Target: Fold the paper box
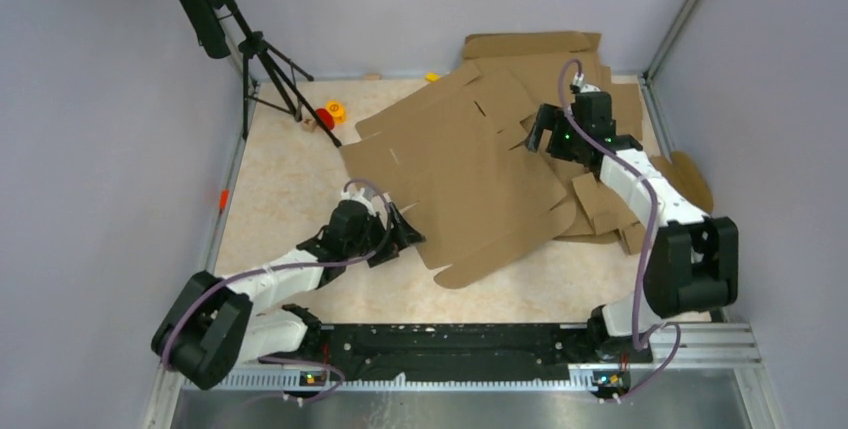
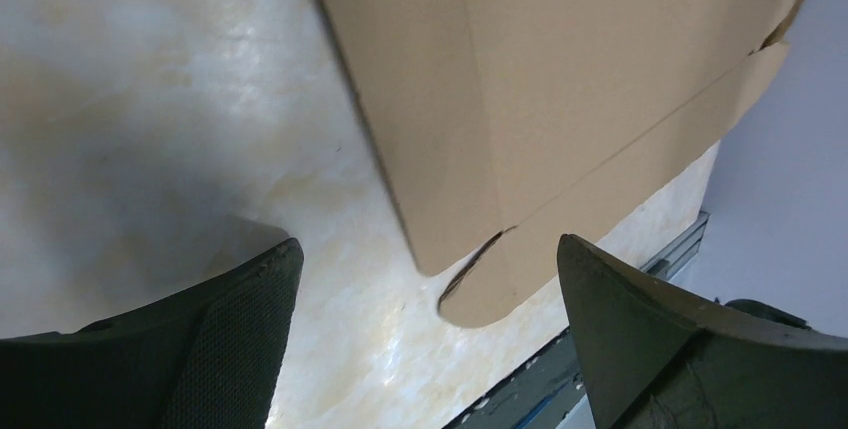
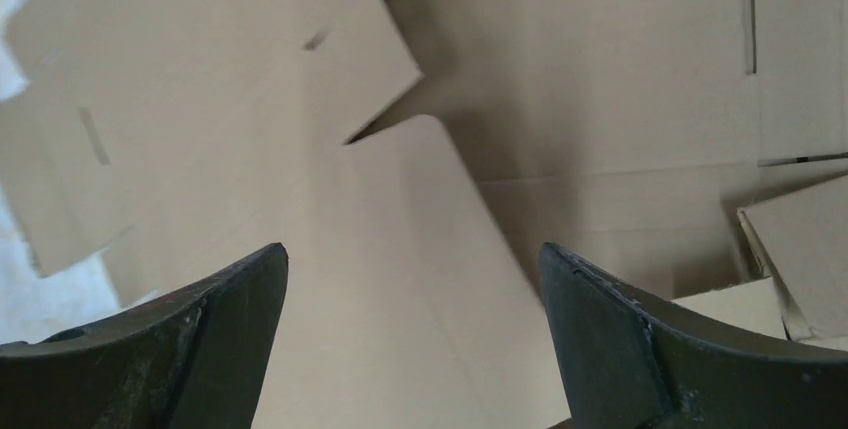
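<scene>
The box [image 1: 470,179] lies flat and unfolded in the middle of the table [image 1: 290,179]. Its slits and creases face up. Its far right side rests over a heap of blanks [image 1: 600,79] in the far right corner.

The left gripper [image 1: 403,232] sits low by the box's near left edge with its jaws spread wide and nothing in them. From the left wrist, a rounded corner flap of the box [image 2: 560,69] shows ahead of the gripper [image 2: 428,247], on the bare table.

The right gripper [image 1: 547,135] hangs over the box's far right edge, where it meets the heap. It too is spread wide and holds nothing. Its wrist view shows overlapping cardboard below the gripper [image 3: 410,249], with some bare table at the left edge.

A black tripod [image 1: 265,59] stands at the far left, with a red toy [image 1: 325,117] and a yellow toy [image 1: 335,107] by its feet.
</scene>
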You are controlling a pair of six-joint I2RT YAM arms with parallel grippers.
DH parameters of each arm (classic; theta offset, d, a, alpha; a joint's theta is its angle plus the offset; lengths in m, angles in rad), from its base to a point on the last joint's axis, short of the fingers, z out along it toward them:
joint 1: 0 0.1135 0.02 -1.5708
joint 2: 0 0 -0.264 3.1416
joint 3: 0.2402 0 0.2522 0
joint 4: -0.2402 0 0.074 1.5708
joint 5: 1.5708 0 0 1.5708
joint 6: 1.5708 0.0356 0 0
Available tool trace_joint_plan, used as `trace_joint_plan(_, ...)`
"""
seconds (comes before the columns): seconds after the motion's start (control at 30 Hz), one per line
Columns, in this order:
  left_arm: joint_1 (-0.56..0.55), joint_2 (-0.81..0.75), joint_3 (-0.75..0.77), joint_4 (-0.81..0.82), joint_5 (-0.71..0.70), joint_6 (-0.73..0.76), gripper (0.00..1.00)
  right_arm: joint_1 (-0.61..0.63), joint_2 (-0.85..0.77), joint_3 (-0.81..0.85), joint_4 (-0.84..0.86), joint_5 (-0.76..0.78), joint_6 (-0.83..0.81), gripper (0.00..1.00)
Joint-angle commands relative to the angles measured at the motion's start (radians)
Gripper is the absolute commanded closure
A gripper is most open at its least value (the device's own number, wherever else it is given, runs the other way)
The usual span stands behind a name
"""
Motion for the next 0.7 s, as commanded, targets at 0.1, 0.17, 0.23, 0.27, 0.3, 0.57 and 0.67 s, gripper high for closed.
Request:
trace_joint_plan(0.1, -0.012, 0.178, 0.026, 0.216, 0.009, -0.04, 0.05, -0.073, 0.177, 0.016, 0.027, -0.13, -0.065, 0.04)
trace_joint_plan(0.17, -0.012, 0.193, 0.029, 0.229, 0.01, -0.039, 0.05, -0.073, 0.198, 0.008, 0.038, -0.191, -0.074, 0.05)
trace_joint_plan(0.23, -0.011, 0.204, 0.032, 0.235, 0.013, -0.038, 0.06, -0.074, 0.206, -0.002, 0.046, -0.245, -0.075, 0.1)
trace_joint_plan(0.27, -0.012, 0.206, 0.034, 0.233, 0.012, -0.036, 0.06, -0.073, 0.203, -0.008, 0.047, -0.258, -0.074, 0.14)
trace_joint_plan(0.3, -0.01, 0.207, 0.037, 0.23, 0.01, -0.036, 0.06, -0.073, 0.194, -0.016, 0.048, -0.267, -0.073, 0.18)
trace_joint_plan(0.57, 0.023, 0.23, 0.055, 0.237, 0.051, -0.036, 0.13, -0.01, 0.099, -0.031, -0.057, -0.17, -0.129, 0.61)
trace_joint_plan(0.67, 0.034, 0.227, 0.06, 0.236, 0.062, -0.028, 0.21, 0.042, 0.081, -0.03, -0.084, -0.141, -0.136, 0.69)
